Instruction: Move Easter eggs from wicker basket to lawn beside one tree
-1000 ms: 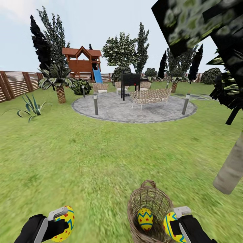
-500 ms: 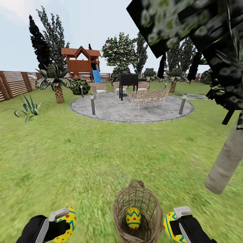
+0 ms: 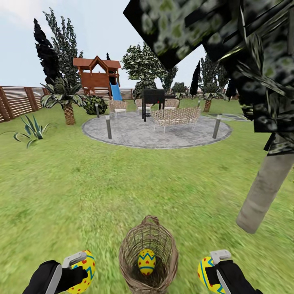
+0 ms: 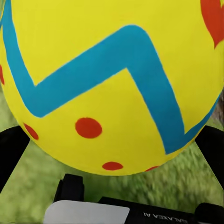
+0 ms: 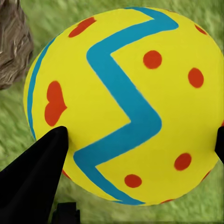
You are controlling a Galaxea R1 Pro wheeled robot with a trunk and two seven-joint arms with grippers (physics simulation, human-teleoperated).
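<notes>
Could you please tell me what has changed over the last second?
The whole head view has slid left, so the camera turned right: the basket now sits midway between the grippers and the tree trunk looms nearer. Unchanged: left gripper and right gripper each hold an egg, and one egg lies in the basket.

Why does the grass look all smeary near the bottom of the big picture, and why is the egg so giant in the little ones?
Head view: the lawn near the wicker basket is streaked with blur, while the patio far off looks sharper. Left wrist view: the camera sits right against the held egg, so it looks huge with crisp bands. Right wrist view: the other egg is sharp too, over soft grass.
</notes>
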